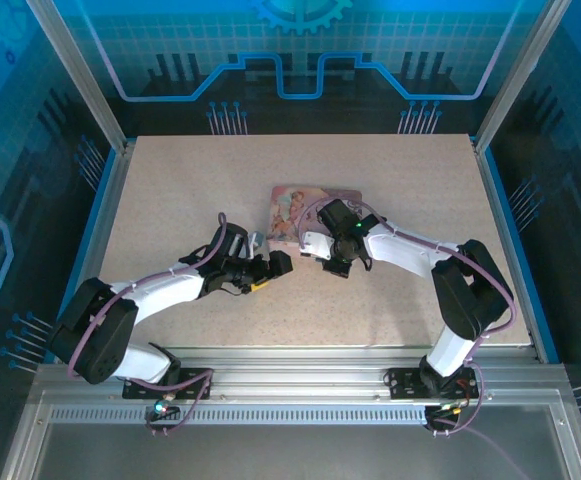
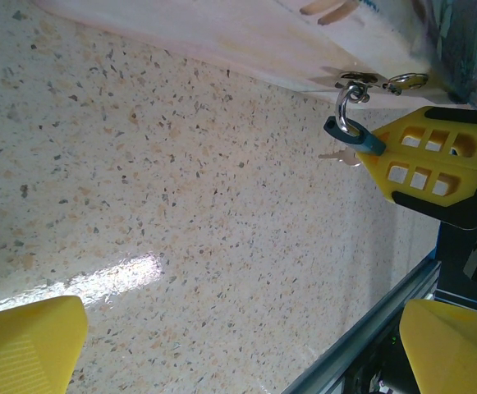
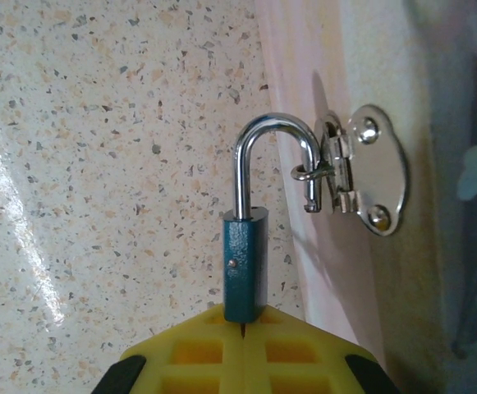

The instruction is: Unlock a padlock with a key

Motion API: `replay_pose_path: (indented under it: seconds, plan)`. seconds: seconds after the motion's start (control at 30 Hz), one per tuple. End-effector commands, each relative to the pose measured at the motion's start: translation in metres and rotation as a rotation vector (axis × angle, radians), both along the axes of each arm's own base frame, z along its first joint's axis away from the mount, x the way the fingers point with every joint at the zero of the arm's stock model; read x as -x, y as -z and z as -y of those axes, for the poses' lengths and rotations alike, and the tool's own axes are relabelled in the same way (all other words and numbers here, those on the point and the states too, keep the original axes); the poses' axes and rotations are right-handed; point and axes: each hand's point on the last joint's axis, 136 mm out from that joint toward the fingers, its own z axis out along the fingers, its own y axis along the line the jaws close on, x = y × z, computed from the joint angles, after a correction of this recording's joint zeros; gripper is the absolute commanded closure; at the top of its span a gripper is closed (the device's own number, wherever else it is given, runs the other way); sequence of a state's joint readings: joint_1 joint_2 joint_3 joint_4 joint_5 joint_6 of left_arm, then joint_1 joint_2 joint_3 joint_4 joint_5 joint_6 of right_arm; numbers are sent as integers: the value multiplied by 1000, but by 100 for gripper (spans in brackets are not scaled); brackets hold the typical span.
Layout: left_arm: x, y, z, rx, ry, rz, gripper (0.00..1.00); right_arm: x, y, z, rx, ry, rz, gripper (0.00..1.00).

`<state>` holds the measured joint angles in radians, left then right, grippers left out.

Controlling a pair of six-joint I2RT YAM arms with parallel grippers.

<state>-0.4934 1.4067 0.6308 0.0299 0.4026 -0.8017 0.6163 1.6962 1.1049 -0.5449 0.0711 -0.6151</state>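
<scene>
Right gripper is clenched on the padlock. Its yellow pads pinch the bottom end of the blue body, so the body sticks straight out ahead of the fingertips. Likely reason: it pins the body so it can't swing while a key is worked.

Just ahead of the body is the shackle. One leg sits in the body; the other leg's end hangs free, hooked through the wire loop of the hasp. The body is edge-on to the U, so my read is that the shackle is already released. That's a judgement, not certain.

The hasp is screwed to the side of the pink box, farther ahead and right of the fingers. The box rests on the speckled table.

In the left wrist view the key is a small silvery sliver touching or just beside the blue body, near the right gripper's fingertips. Can't tell if it's seated in the keyway.

Left gripper is spread wide with nothing in it. The lock is far ahead and right of its fingers.

Next move, I'd say: slip the shackle tip off the loop. The risk is dragging the box along.
</scene>
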Motion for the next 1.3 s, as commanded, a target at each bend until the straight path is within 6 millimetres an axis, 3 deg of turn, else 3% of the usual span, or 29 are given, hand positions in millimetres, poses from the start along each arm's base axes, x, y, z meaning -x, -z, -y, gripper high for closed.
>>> replay_pose_path:
  seconds: [0.0, 0.3, 0.9, 1.27]
  plan:
    - [8, 5, -2, -2, 26, -20, 1, -5, -3, -3, 8, -30, 35, 100]
    - [8, 5, -1, -2, 31, -18, 1, -5, -2, 1, 12, -41, 61, 100]
    - [4, 5, 0, 3, 28, -18, 1, -13, -10, -17, 11, -98, 102, 100]
    - [4, 4, 0, 1, 31, -12, 1, -10, -10, -14, 13, -93, 107, 100]
